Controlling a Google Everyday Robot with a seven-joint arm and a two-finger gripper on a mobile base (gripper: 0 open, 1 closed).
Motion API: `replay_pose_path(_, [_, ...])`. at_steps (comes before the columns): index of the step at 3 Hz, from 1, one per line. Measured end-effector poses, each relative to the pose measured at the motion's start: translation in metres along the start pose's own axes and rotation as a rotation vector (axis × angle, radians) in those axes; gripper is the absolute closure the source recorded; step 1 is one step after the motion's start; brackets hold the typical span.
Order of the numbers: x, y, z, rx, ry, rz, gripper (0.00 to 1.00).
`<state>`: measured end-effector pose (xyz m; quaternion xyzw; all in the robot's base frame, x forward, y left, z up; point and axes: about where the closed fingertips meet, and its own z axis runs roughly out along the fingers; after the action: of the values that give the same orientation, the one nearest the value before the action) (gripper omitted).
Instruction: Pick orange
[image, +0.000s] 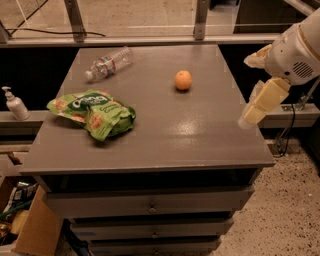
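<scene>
The orange (183, 80) is a small round fruit lying on the grey table top (165, 140), right of centre and toward the back. My gripper (248, 91) hangs at the table's right edge, to the right of the orange and nearer the front, well apart from it. Its two cream fingers (262, 100) stand apart, open, with nothing between them. The white arm reaches in from the upper right.
A green snack bag (95, 113) lies on the left of the table. A clear water bottle (108, 63) lies on its side at the back left. A soap dispenser (15, 104) stands on a ledge to the left. Drawers sit below the table top.
</scene>
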<state>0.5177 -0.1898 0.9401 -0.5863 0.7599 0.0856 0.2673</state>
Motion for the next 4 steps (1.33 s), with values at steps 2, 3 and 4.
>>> replay_pose_path(2, [-0.017, -0.031, 0.021, -0.034, -0.174, 0.078, 0.00])
replay_pose_path(3, [-0.017, -0.031, 0.022, -0.037, -0.179, 0.078, 0.00])
replay_pose_path(4, [-0.027, -0.032, 0.038, -0.055, -0.220, 0.097, 0.00])
